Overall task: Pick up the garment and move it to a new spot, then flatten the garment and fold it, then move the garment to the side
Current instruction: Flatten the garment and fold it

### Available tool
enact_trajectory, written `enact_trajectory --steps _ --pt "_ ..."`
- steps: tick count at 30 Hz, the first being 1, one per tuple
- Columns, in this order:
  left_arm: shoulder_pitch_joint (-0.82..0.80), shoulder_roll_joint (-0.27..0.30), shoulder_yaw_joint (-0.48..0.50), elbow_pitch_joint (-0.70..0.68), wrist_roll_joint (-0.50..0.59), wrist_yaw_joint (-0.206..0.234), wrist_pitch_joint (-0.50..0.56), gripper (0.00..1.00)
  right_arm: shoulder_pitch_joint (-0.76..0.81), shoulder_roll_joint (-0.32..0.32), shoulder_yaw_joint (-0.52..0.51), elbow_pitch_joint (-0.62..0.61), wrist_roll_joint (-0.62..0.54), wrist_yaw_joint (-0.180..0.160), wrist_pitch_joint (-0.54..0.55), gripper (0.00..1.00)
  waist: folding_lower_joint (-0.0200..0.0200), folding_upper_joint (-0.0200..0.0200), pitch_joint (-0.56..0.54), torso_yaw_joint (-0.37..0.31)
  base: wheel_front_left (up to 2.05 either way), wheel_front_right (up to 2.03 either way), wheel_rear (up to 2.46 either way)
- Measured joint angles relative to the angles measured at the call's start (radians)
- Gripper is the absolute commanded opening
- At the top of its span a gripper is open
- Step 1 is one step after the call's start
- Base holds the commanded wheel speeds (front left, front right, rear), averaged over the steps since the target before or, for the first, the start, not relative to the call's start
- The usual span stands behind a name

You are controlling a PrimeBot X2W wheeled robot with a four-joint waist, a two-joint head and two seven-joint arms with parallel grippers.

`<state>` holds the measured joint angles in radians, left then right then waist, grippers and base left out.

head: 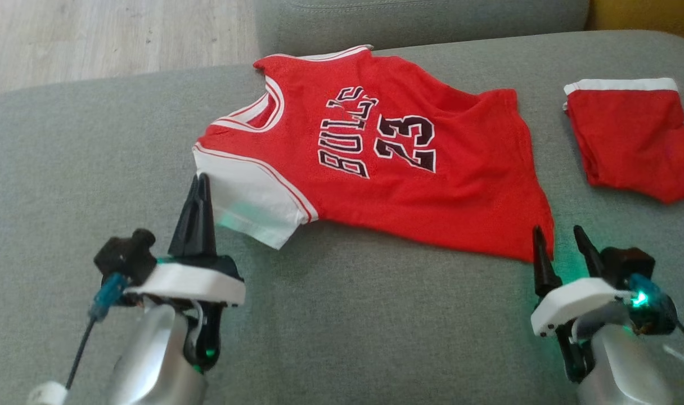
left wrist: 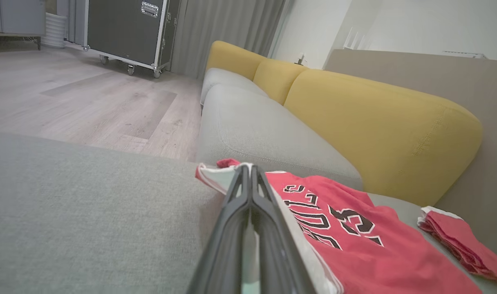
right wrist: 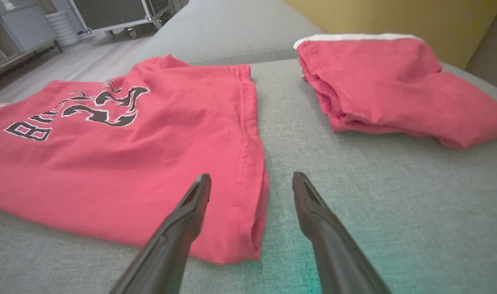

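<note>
The garment (head: 443,197) is a red "BULLS 23" jersey with white sleeves, lying mostly flat on the grey sofa seat (head: 342,315). My left gripper (head: 200,180) is shut on the outer edge of the white sleeve at the jersey's left end. In the left wrist view the closed fingers (left wrist: 248,167) pinch white cloth, and the garment (left wrist: 354,245) stretches off to the right. My right gripper (head: 558,232) stands open at the jersey's near right hem corner. In the right wrist view its fingers (right wrist: 251,177) straddle that hem of the garment (right wrist: 130,155), low over the cushion.
Folded red shorts with a white waistband (head: 634,140) (right wrist: 387,81) lie on the seat to the right of the jersey. Yellow back cushions (left wrist: 375,122) rise behind. Wood floor (head: 94,39) lies beyond the cushion's far left edge, with a wheeled black case (left wrist: 126,32) on it.
</note>
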<state>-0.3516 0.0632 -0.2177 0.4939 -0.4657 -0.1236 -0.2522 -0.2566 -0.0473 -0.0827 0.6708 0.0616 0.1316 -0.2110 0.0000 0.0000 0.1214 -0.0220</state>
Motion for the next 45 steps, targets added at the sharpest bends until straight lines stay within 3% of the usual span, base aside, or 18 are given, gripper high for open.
enact_trajectory --steps 7,14,15,16,17,27,37,45 --pt "0.061 -0.005 -0.004 -0.058 0.027 -0.001 0.000 0.00 -0.067 0.000 0.002 0.133 0.002 0.000 0.094 1.00 0.0000 0.0000 0.012 0.014 0.00 0.00 0.00" --pt "0.061 -0.008 -0.009 -0.076 0.027 -0.001 0.000 0.00 -0.125 -0.002 0.001 0.208 0.021 0.000 0.107 1.00 0.0000 0.0000 0.019 0.024 0.00 0.00 0.00" --pt "0.061 -0.009 -0.011 -0.078 0.027 -0.001 0.000 0.00 -0.132 -0.003 0.002 0.221 0.027 0.000 0.107 0.71 0.0000 0.0000 0.019 0.026 0.00 0.00 0.00" --pt "0.061 -0.010 -0.011 -0.079 0.026 -0.001 0.000 0.00 -0.137 -0.005 0.005 0.234 0.033 0.000 0.107 0.27 0.0000 0.0000 0.019 0.027 0.00 0.00 0.00" --pt "0.061 -0.011 -0.011 -0.079 0.026 -0.001 0.000 0.00 -0.144 -0.007 0.013 0.246 0.044 0.000 0.107 0.00 0.0000 0.0000 0.018 0.029 0.00 0.00 0.00" --pt "0.087 -0.011 0.016 -0.062 -0.009 -0.001 0.000 0.00 -0.164 -0.008 0.114 0.253 0.167 0.000 0.032 0.00 0.0000 0.0000 -0.032 0.018 0.00 0.00 0.00" --pt "0.051 0.008 0.063 -0.226 -0.149 -0.001 0.000 0.00 -0.295 -0.013 0.120 -0.031 0.097 0.000 -0.025 0.00 0.0000 0.0000 -0.107 0.004 0.00 0.00 0.00" --pt "-0.003 0.043 0.135 -0.450 -0.182 0.022 0.005 0.00 -0.307 -0.079 0.170 -0.281 0.096 0.000 -0.036 0.00 0.0000 0.0000 -0.160 0.004 0.00 0.00 0.00"
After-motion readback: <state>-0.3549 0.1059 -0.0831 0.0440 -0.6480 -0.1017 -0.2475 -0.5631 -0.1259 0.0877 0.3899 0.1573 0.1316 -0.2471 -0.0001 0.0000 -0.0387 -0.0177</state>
